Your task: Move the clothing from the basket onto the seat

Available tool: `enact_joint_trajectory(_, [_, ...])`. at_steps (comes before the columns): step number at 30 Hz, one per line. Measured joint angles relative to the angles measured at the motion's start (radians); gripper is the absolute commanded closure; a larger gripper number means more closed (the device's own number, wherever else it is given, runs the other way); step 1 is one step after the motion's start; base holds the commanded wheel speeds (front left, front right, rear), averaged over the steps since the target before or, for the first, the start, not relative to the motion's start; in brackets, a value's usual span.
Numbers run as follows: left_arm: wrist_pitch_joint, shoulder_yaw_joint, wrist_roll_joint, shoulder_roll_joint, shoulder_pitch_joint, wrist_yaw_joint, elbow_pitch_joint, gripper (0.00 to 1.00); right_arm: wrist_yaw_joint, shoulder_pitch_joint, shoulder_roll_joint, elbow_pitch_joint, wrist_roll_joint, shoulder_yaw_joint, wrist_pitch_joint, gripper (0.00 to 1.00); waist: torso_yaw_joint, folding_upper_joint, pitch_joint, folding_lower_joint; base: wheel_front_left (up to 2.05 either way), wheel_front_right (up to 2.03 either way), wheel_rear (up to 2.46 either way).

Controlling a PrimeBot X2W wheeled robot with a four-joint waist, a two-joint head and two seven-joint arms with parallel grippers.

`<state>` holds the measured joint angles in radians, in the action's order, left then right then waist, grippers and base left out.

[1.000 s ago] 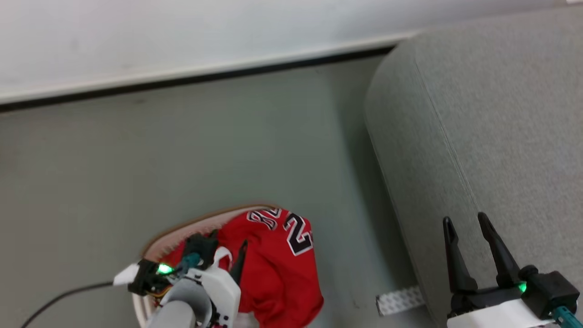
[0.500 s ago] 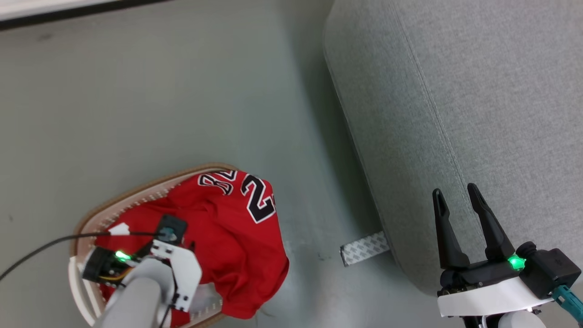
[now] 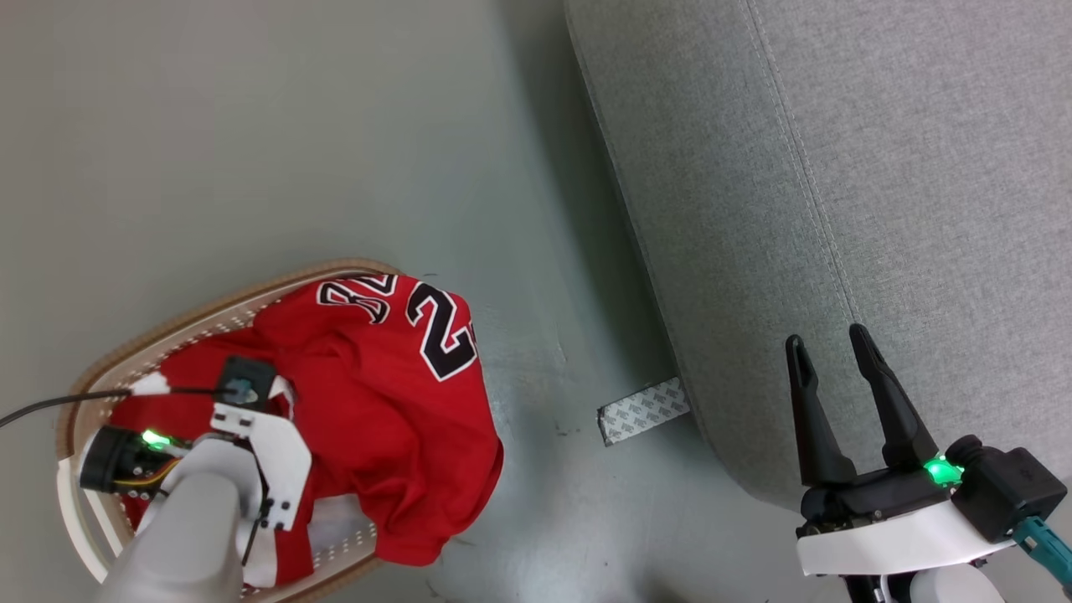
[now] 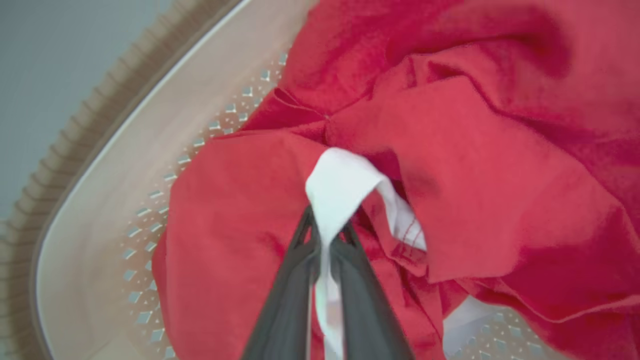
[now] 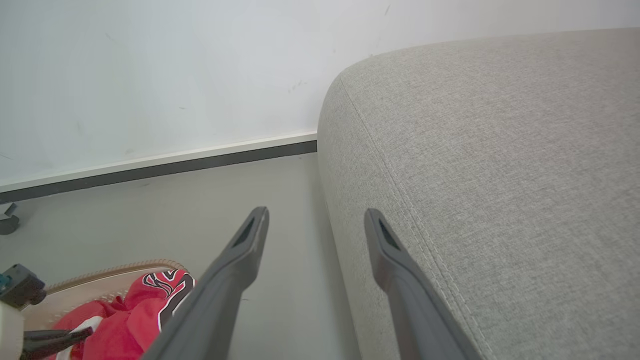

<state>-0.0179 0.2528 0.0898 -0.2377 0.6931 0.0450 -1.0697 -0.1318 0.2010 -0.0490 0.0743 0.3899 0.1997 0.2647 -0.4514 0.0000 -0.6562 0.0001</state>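
We record a pale grey left forearm [image 3: 180,536] carrying a white bracket [image 3: 272,456] with small dark holes, a black module [image 3: 113,459] lit green, and a thin black cable [image 3: 50,404]. Left gripper [image 4: 327,225] and right gripper [image 3: 827,335]: long dark tapered fingers. The right one's white housing [image 3: 896,540] bears a green lamp [image 3: 942,471] and a teal connector [image 3: 1043,548].

Left gripper [image 4: 327,225] reaching down at 8 o'clock, pinching clothing [image 4: 345,185], right gripper [image 3: 825,342] hovering at 4 o'clock, fingers [image 3: 812,419] standing apart, pointing toward 12 o'clock.

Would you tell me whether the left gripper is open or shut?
Shut: the left gripper pinches a white fold of the clothing in the basket.
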Motion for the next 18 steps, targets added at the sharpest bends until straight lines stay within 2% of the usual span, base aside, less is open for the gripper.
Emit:
enact_joint_trajectory(8, [0.123,-0.028,-0.070,0.050,-0.008,-0.006,-0.011,1.00,0.000,-0.009,0.000,0.020,-0.022,-0.027,0.000,0.00,0.041,0.0000,0.059,-0.0001,0.00,0.00,0.00])
enact_joint_trajectory(18, [0.222,-0.015,-0.129,0.145,-0.112,-0.046,0.072,1.00,0.000,-0.086,0.001,0.055,-0.081,-0.076,0.000,0.00,0.145,0.0000,0.237,-0.0001,0.00,0.00,0.00])
